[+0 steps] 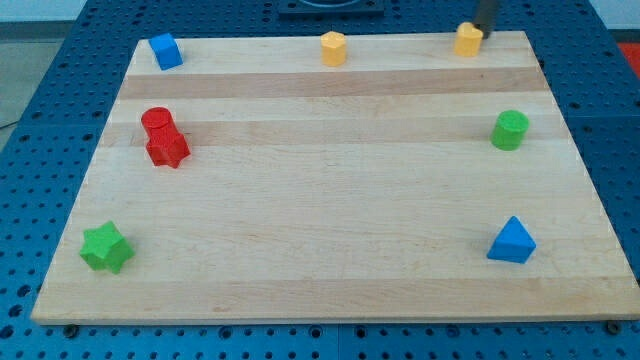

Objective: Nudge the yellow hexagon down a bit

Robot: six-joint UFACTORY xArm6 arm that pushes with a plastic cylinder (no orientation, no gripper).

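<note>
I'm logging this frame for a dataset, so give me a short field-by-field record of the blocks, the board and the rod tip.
board: pale wooden board on a blue perforated table
top edge: blue cube block at left, yellow hexagon block in the middle, second yellow block at right
left side: red cylinder block touching a red star-like block
bottom left: green star block
right side: green cylinder block
bottom right: blue triangular block
my tip: at the right yellow block's upper right, far right of the hexagon

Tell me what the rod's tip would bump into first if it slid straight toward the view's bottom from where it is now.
Probably the yellow block at the board's top right; my tip sits right at its upper edge. Past that, the way doesn't look clearly free.
</note>
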